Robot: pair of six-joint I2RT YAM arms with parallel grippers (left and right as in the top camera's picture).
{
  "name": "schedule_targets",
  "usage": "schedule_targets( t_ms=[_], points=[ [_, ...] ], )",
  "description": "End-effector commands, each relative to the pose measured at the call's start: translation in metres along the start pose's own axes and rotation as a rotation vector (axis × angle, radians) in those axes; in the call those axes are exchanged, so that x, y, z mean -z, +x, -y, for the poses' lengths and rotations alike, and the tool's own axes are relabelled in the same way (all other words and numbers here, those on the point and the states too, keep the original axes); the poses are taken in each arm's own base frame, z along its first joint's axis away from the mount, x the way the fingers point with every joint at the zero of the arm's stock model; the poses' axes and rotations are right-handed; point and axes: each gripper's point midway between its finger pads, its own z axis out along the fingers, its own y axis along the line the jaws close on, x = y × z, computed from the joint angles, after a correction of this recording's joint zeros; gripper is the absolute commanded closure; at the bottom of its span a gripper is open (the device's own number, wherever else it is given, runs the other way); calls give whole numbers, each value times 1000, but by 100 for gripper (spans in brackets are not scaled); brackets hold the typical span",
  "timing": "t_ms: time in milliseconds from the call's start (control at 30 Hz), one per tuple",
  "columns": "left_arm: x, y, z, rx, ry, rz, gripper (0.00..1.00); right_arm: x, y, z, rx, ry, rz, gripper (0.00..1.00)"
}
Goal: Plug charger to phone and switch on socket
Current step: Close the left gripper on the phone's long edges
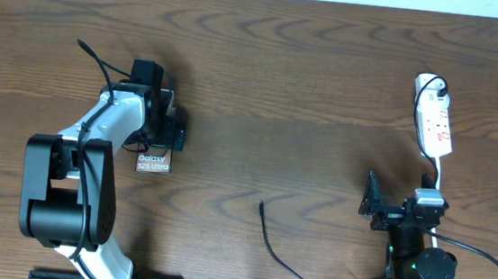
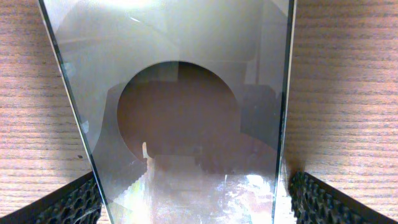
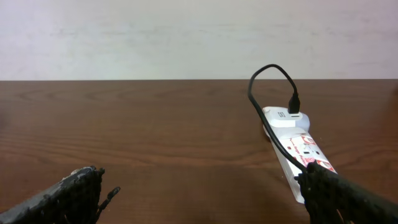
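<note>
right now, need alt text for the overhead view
The left gripper is at the phone on the left of the table. One end of the charger lies loose mid-table, the other is plugged in; the right gripper waits below the white socket.

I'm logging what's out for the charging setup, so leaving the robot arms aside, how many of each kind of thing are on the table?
phone: 1
charger cable: 1
power strip: 1
Total: 3
</note>
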Motion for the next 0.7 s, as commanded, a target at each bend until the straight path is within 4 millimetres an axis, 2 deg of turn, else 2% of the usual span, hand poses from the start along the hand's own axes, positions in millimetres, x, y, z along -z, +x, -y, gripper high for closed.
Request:
schedule_targets(
  t_ms=[0, 133, 200, 667],
  points=[
    [-17, 23, -3, 3, -23, -80, 6, 0, 2, 0, -6, 2, -6, 1],
    [-17, 23, -3, 3, -23, -80, 7, 0, 2, 0, -6, 2, -6, 1],
    [-17, 23, -3, 3, -23, -80, 11, 0, 2, 0, -6, 2, -5, 1],
    [-17, 21, -3, 3, -23, -74, 11, 0, 2, 0, -6, 2, -6, 1]
  ],
)
